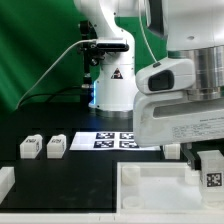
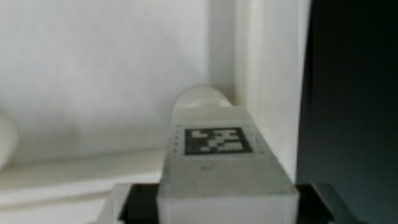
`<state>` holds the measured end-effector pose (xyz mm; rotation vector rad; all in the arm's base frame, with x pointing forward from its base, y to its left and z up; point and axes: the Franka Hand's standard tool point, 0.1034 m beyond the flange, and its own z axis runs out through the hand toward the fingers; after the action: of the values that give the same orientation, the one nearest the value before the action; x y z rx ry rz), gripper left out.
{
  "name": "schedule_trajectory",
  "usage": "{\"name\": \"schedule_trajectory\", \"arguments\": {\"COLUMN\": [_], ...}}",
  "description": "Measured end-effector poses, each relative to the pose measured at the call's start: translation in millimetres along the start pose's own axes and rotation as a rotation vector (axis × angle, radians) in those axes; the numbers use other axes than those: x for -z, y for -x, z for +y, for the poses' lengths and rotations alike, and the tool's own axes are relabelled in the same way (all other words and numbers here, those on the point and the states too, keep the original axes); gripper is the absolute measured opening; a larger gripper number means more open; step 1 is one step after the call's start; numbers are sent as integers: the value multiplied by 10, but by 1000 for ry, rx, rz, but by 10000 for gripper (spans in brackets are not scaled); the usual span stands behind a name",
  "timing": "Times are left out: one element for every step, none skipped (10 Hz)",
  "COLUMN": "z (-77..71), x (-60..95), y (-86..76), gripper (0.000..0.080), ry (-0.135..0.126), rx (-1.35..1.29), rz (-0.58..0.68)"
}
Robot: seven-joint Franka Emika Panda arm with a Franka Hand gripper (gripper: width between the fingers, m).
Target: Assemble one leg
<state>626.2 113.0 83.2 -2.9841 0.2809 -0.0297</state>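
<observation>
Small white plastic leg [image 2: 217,168], fingers [image 2: 137,204] clamping it, is standing in the white square tabletop's corner socket, desk's [image 1: 60,172] near edge; turning it to screw it in likely next.

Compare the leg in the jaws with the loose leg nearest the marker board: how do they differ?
The held leg is clamped in the gripper, jaws shut on its sides; the loose leg lies free on the black table. The held leg is standing in the tabletop, its far end close by the raised rim; the loose leg lies off it, beside another leg. Both are small white blocks with marker tags.
</observation>
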Motion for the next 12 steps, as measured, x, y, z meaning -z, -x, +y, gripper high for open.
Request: {"name": "schedule_trajectory", "arguments": {"z": [2, 5, 17, 19, 22, 23, 22, 16, -49, -149, -144, -147], "x": [-2, -5, -6, -4, -4, -5, -5, -6, -24, -38, -37, -41], "y": [-14, -25, -31, -36, -36, -37, -37, -35, -15, -10, -16, -14], "gripper": [290, 290, 291, 291, 291, 291, 291, 291, 291, 291, 291, 291], "ry": [-9, -23, -36, -36, -41, -42, -43, -46, -54, -80, -76, -76], "rx": [-227, -474, -689, -741, -858, -956, -1029, -1133, -1355, -1602, -1533, -1501], "rz": [11, 18, 10, 4, -1, -3, -5, -9, -7, 7, 20, 20]}}
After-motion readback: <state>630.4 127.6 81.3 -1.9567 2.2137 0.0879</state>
